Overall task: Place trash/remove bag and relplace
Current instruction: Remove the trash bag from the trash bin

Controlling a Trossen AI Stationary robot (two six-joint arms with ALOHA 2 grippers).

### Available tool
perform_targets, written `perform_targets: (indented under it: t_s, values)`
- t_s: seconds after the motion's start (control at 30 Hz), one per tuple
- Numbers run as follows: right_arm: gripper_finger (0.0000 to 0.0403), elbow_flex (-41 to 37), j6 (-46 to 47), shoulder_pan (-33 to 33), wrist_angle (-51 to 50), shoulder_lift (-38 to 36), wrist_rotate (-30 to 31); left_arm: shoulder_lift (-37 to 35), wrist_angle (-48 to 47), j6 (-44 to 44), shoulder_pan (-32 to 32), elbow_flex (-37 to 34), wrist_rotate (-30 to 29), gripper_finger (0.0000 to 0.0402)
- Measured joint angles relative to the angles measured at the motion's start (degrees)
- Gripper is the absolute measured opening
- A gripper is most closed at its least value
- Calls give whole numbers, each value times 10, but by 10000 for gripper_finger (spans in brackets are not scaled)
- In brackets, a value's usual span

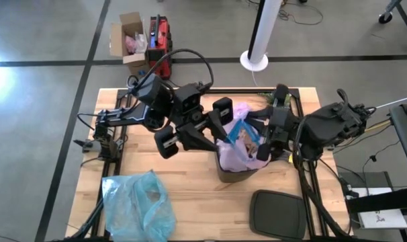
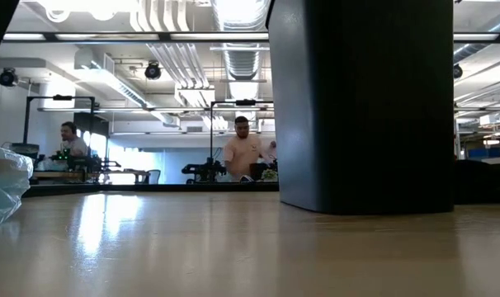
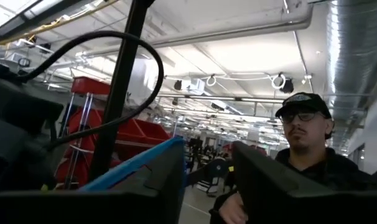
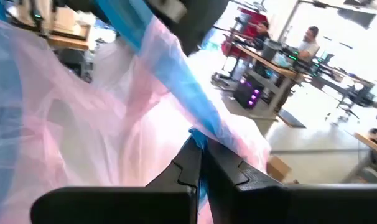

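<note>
Wooden table point(image 1: 190, 185) fills the overhead shot, and both dark arms lean in over its middle. Big item first: the black bin point(image 2: 365, 103) stands near the centre, towering in the table-level view and almost buried from above under the bag point(image 1: 240, 151), that pale lavender-pink liner bunched up over its mouth with blue drawstring running through it. Down at the near left corner lies a crumpled light-blue plastic bag point(image 1: 138, 205), well apart from the action. At the near right edge, a dark flat lid point(image 1: 277, 214) lies on the wood.

Now the tools. The left gripper point(image 1: 220, 128) hangs at the liner's left side, its two fingers point(image 3: 170, 177) spread with a gap between them and a strip of blue drawstring point(image 3: 135, 165) lying along one finger; whether it actually grips that strip, I can't tell. The right gripper point(image 4: 200, 168) sits at the liner's right side, fingers pressed together and pinching the blue drawstring edge of the bag, pink film billowing around it.

A person in a dark cap point(image 3: 303, 124) shows beyond the table.
</note>
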Motion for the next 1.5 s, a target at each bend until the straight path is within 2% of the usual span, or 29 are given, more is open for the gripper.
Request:
perform_targets:
  t_s: [0.2,0.33,0.43,0.6,0.73,0.87,1.07,1.23,1.37,1.5]
  values:
    - [0,4,-16,28,13,-7,-17,0,-2,-1,0,0,-19,104]
    - [0,28,-39,64,20,-11,-20,0,-4,5,1,0,-36,104]
    - [0,36,-67,79,67,-11,-23,-1,-4,13,1,0,-47,111]
    - [0,32,-108,73,117,-1,-44,1,-4,15,1,0,-49,123]
    - [0,31,-98,40,127,20,-47,2,-4,15,0,0,-45,128]
    - [0,31,-64,14,103,38,-45,2,4,15,-3,0,-45,122]
    - [0,31,66,0,-61,47,35,-12,45,16,-8,0,-44,107]
    - [0,31,152,6,-153,42,39,-26,45,20,-8,0,-45,103]
    - [0,35,138,21,-125,35,43,-29,45,35,-7,0,-47,109]
    - [0,57,54,45,-34,31,42,-31,44,35,-8,0,-47,119]
